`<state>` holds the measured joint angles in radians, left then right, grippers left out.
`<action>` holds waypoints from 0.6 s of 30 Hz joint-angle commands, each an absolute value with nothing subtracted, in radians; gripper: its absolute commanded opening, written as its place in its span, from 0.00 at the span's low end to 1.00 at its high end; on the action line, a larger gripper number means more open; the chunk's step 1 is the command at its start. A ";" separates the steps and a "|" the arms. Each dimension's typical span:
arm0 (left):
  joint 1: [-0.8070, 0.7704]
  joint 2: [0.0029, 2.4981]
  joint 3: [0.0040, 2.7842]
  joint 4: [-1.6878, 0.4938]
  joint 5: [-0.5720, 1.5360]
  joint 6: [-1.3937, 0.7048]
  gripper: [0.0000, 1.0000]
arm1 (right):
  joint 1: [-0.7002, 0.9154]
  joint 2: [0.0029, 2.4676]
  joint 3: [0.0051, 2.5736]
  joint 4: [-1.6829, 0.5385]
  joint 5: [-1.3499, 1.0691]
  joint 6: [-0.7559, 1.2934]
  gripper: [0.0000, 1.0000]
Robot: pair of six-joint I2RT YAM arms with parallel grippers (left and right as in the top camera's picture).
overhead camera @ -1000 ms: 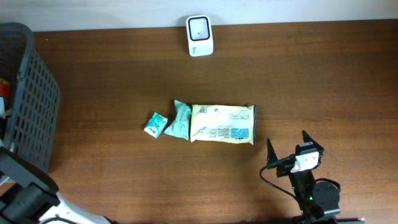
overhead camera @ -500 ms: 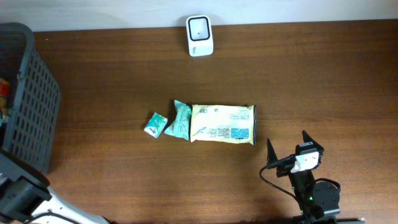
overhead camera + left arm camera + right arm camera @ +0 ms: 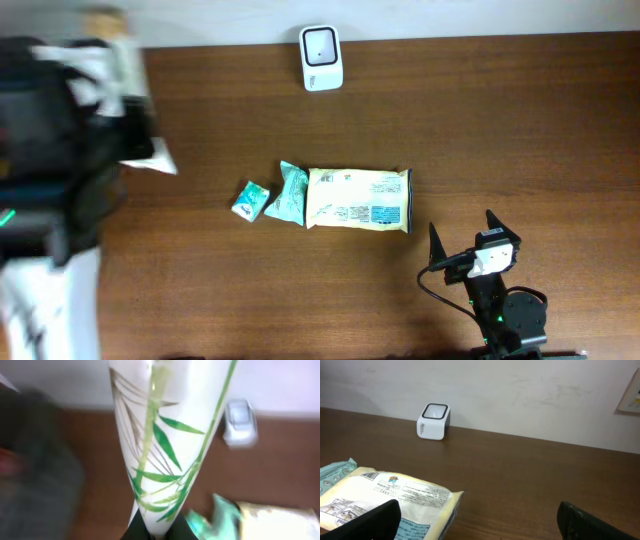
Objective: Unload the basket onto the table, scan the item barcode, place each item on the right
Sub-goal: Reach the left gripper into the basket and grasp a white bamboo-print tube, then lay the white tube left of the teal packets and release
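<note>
A white packet printed with green leaves is clenched in the left jaws. It is held in the air over the left end of the bench, well apart from the scanner at the far edge. The right jaws are spread wide and nothing is held in them. The carrying step is judged to be in hand. Next, the packet must be put down on the bench beside the small teal packet, its barcode not seen here.
</note>
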<state>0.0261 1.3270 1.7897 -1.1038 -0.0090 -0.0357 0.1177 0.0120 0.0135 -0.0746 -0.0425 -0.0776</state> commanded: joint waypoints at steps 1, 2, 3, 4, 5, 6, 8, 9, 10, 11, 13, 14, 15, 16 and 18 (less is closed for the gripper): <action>-0.079 1.441 1.587 -1.088 -0.014 -0.180 0.00 | 0.113 0.006 0.006 -0.075 -0.034 -0.066 0.98; -0.082 1.473 1.512 -1.052 -0.014 -0.180 0.00 | 0.113 0.006 0.006 -0.076 -0.034 -0.066 0.99; -0.082 1.509 1.419 -0.978 -0.014 -0.179 0.00 | 0.113 0.006 0.006 -0.075 -0.034 -0.066 0.99; -0.082 1.535 1.358 -0.900 -0.014 -0.178 0.00 | 0.113 0.006 0.006 -0.075 -0.034 -0.066 0.99; -0.083 1.559 1.307 -0.833 -0.005 -0.165 0.00 | 0.113 0.006 0.006 -0.076 -0.034 -0.066 0.99; -0.082 1.603 1.260 -0.766 -0.002 -0.160 0.00 | 0.113 0.006 0.006 -0.076 -0.034 -0.066 0.99; -0.082 1.685 1.242 -0.694 -0.002 -0.160 0.14 | 0.113 0.006 0.006 -0.076 -0.034 -0.066 0.99; -0.082 1.703 1.242 -0.665 -0.003 -0.160 0.46 | 0.113 0.006 0.006 -0.076 -0.034 -0.066 0.99; -0.082 1.703 1.242 -0.610 -0.003 -0.159 0.80 | 0.113 0.006 0.006 -0.076 -0.034 -0.066 0.99; -0.082 1.700 1.245 -0.577 -0.003 -0.159 0.95 | 0.113 0.006 0.006 -0.076 -0.034 -0.066 0.99; -0.078 1.687 1.302 -0.536 -0.003 -0.103 0.99 | 0.113 0.006 0.006 -0.075 -0.034 -0.066 0.99; -0.072 1.676 1.335 -0.555 -0.002 -0.075 0.99 | 0.113 0.006 0.006 -0.076 -0.034 -0.066 0.99; -0.064 1.663 1.372 -0.585 -0.002 -0.057 0.99 | 0.113 0.006 0.006 -0.075 -0.034 -0.066 0.99; -0.036 1.616 1.485 -0.704 -0.002 -0.028 0.99 | 0.113 0.006 0.006 -0.076 -0.034 -0.066 0.99; 0.035 1.520 1.661 -0.846 0.034 -0.029 0.99 | 0.113 0.006 0.006 -0.075 -0.034 -0.066 0.99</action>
